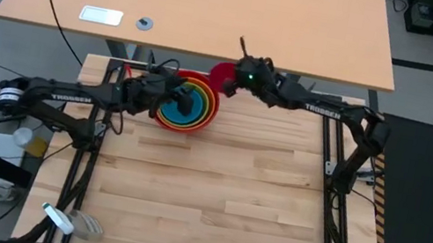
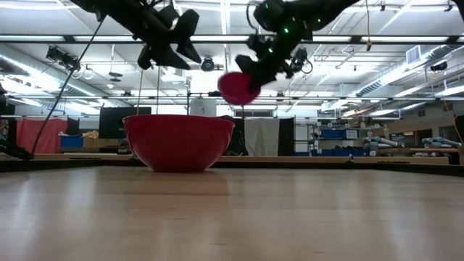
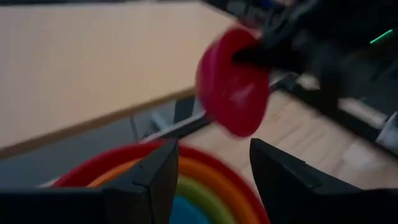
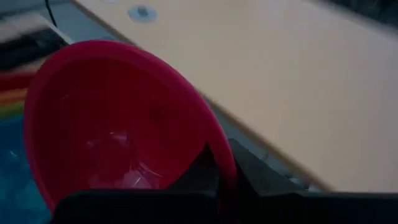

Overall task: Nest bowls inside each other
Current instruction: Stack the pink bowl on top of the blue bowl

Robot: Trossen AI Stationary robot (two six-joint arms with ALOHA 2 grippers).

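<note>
- Stack: red bowl (image 1: 205, 112) sits at the far edge of the worktable (image 1: 213, 192), left of centre, with orange bowl (image 1: 202, 101), yellow-green bowl (image 1: 196, 94) and blue bowl (image 1: 178, 113) nested inside it.
- Edges: stack is close to the table's back rim; a tan desk (image 1: 202, 3) lies just beyond, across a narrow gap.
- Room: near and right parts of the worktable are bare wood, lots of free surface. In the low view only the red bowl (image 2: 179, 141) stands on the top.
- Right gripper (image 1: 237, 79): clamped on the rim of the magenta-pink bowl (image 1: 223, 76), fingers pinched tight on the wall. In the right wrist view the rim passes between the fingers (image 4: 245, 171), bowl (image 4: 118, 124) opening towards the camera.
- Pink bowl position: lifted clear of the table, tilted on edge, just right of the stack and above its rim height in the low view (image 2: 239, 87). Not touching the red bowl.
- Left gripper (image 1: 170, 91): hovering over the left side of the stack, fingers (image 3: 152, 180) spread apart, nothing between them. Left wrist view shows the nested rims below and the pink bowl (image 3: 233, 90) beyond, held by the other arm.
- Gap between the two grippers is small; both crowd the stack's top.
</note>
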